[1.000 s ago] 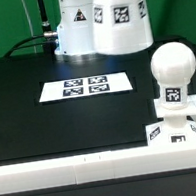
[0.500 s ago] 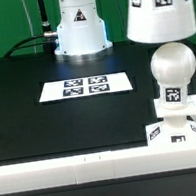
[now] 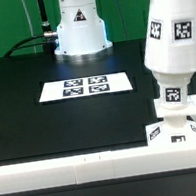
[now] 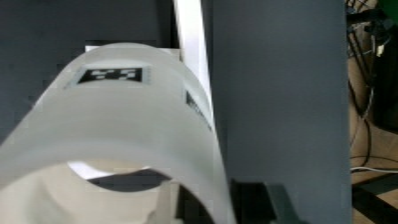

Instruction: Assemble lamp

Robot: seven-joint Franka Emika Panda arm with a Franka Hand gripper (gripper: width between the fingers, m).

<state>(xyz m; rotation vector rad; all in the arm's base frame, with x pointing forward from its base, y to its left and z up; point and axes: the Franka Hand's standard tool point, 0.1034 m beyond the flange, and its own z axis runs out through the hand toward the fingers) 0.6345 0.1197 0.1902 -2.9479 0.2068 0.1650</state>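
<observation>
At about four o'clock in the exterior view, nearest the camera, the base (image 3: 172, 131) sits with the bulb (image 3: 173, 93) standing in it, so that joint looks done. The shade (image 3: 171, 33) hangs over the bulb's head at two o'clock, slightly tilted, not yet seated. The pincer's fingers show at the bottom of the wrist view; they grasp the shade, which fills much of that view. Farther back lies the marker board (image 3: 85, 87).

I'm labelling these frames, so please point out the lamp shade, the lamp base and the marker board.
shade (image 3: 172, 35), exterior view, on its tapered white wall.
base (image 3: 161, 132), exterior view, on its stepped top face.
marker board (image 3: 85, 87), exterior view, on the middle of the strip.
</observation>
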